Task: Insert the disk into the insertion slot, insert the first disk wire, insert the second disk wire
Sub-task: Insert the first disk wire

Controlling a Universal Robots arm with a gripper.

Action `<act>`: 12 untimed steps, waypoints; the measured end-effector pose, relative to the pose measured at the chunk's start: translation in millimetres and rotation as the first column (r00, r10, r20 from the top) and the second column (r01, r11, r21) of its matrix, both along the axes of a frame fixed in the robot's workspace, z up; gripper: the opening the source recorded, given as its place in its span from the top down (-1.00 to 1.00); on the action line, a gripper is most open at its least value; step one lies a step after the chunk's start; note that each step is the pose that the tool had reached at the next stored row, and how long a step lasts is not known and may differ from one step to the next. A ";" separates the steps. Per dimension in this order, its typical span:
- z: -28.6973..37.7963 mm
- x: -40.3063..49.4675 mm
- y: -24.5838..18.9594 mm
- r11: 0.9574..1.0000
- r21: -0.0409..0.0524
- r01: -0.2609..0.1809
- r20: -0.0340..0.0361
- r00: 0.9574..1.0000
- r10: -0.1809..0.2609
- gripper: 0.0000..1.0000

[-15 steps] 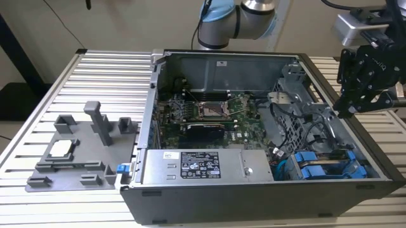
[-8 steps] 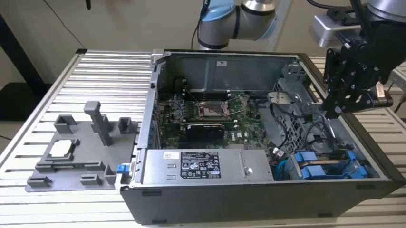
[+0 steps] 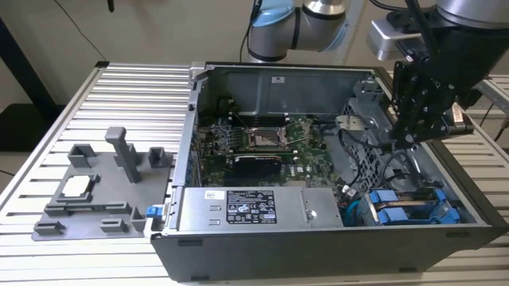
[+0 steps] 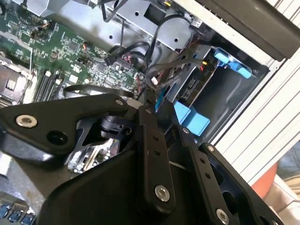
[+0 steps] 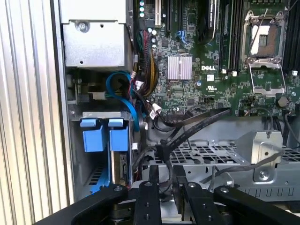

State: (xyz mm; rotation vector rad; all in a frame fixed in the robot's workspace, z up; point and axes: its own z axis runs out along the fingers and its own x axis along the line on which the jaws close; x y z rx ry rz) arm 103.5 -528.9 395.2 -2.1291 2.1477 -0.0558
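The hand (image 5: pixel 166 169) reaches for a black disk wire (image 5: pixel 161 150), near the blue-framed disk (image 5: pixel 119 138) in the cage (image 5: pixel 101 114).

We've got green motherboard (image 3: pixel 314 149), grey power-supply box (image 3: pixel 258 208) at its 6 o'clock, grey plastic fixture (image 3: pixel 87 205) at 9 on slotted aluminium table (image 3: pixel 135 89).

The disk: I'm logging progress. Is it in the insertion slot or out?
In: the disk in its blue frame sits inside the insertion slot of the grey cage, beside a second blue frame.
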 end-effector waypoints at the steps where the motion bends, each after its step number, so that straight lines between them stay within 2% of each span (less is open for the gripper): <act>1: -0.1 -2.0 0.0 1.000 -0.002 -0.002 0.001 1.000 0.002 0.47; 7: -2.3 -8.8 0.0 1.000 -0.015 -0.021 0.004 1.000 0.021 0.47; 9: -2.6 -10.1 0.0 0.999 -0.022 -0.029 0.004 1.000 0.029 0.47; 12: -3.1 -12.0 0.0 0.998 -0.038 -0.042 0.003 0.999 0.042 0.47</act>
